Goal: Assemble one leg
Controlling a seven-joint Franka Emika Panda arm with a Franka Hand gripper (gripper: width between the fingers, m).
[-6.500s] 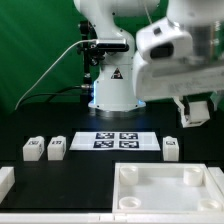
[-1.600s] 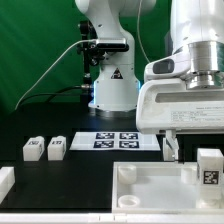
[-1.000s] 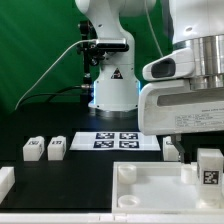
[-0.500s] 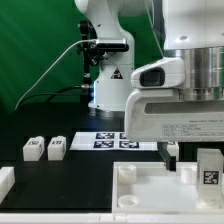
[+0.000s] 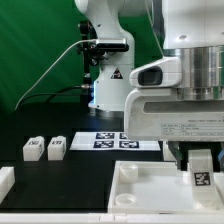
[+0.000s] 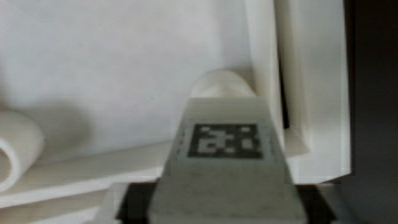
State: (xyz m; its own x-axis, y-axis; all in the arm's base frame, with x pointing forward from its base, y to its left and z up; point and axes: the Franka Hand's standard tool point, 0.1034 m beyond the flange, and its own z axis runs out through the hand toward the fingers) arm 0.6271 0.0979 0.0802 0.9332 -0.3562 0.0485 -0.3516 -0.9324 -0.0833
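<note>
My gripper (image 5: 200,160) is still closing on a leg (image 5: 200,174), a small white chunky post with a black-and-white tag. The leg stands upright at the near right corner of the big white tray (image 5: 150,192). In the wrist view the leg (image 6: 222,130) fills the middle, its near end between the closing fingers, with the tray's rim (image 6: 299,90) beside it. Two more legs (image 5: 33,148) (image 5: 57,147) stand on the black table at the exterior view's left.
The marker board (image 5: 112,141) lies flat behind the tray, in front of the arm's base (image 5: 110,90). Another white part (image 5: 5,180) shows at the exterior view's far left edge. A round boss (image 6: 15,145) stands on the tray floor near the tagged leg.
The gripper has carried the leg forward and lower, from behind the tray's far edge to its near right corner. The other legs have not moved.
</note>
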